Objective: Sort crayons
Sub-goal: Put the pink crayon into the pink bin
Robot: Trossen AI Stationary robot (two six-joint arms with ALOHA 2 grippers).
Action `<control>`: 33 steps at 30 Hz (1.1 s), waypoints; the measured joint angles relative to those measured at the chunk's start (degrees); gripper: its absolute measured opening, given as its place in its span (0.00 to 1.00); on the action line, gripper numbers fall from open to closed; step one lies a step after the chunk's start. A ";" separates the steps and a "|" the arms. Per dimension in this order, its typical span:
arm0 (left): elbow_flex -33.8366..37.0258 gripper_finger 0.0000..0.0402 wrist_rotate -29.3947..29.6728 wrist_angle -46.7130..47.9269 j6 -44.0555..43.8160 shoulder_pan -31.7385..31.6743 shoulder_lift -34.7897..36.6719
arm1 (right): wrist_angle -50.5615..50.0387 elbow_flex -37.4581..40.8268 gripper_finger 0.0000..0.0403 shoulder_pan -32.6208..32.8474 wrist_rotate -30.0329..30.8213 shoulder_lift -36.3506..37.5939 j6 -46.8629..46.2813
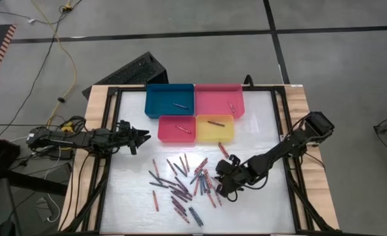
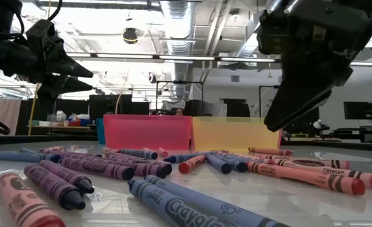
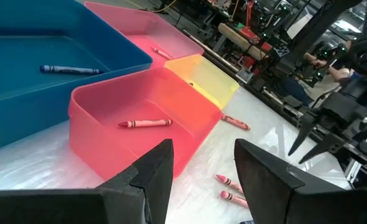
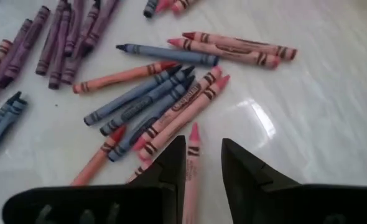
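From above, the white glossy counter (image 1: 259, 118) carries four rectangular plastic trays along its far edge: a dark blue tray (image 1: 169, 99), a pink tray (image 1: 218, 99), a red tray (image 1: 177, 128) and a yellow tray (image 1: 214, 127), each holding one stick. The loose crayons (image 1: 183, 187), thin paper-wrapped wax sticks in red, pink, purple and blue, lie scattered over the middle toward the near edge. The right gripper (image 1: 221, 178) hangs over the right side of that scatter. The left gripper (image 1: 143, 136) waits at the left edge, beside the red tray.

From counter level, crayons lie flat in a loose row before the red and yellow trays. The right gripper's dark fingers (image 2: 287, 110) point down, clear of the surface.

The left wrist camera shows its own fingers spread wide with nothing between them, facing the red tray and a pink-red crayon inside.

The right wrist camera shows the right gripper (image 4: 203, 163) partly open, empty, straddling a single pink crayon (image 4: 191, 165) that lies along the gap, not across it. Judging from this, the step is a pick of that stick. It would go best with the wrist turned so the fingers close across the crayon's body, lowering until the tips nearly touch the counter and avoiding the blue and pink neighbours just beside it.
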State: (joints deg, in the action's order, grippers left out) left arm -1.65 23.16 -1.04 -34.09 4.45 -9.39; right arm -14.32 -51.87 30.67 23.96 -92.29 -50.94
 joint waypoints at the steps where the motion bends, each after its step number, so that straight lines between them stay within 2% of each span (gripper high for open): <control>1: 0.00 0.40 0.00 0.00 0.00 0.01 0.01 | -0.16 -0.16 0.24 0.44 0.02 -0.02 -0.01; 5: 0.00 0.40 0.00 0.00 0.00 0.00 0.00 | 0.14 -0.46 0.24 2.14 0.88 -0.93 -1.77; 17: 0.00 0.40 0.07 -0.04 -0.28 0.02 -0.09 | 2.07 -0.60 0.24 3.59 2.33 -10.06 -5.84; 23: 0.00 0.40 0.09 -0.04 -0.35 0.00 -0.09 | -0.96 -0.75 0.23 3.86 2.43 -10.95 -11.17; 33: 0.00 0.40 0.13 -0.04 -0.47 0.01 -0.09 | -3.55 -0.69 0.02 3.28 1.52 -10.97 -13.75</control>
State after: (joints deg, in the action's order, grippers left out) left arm -1.65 23.29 -1.08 -34.55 4.46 -9.47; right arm -17.87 -52.56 33.94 25.49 -103.26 -64.69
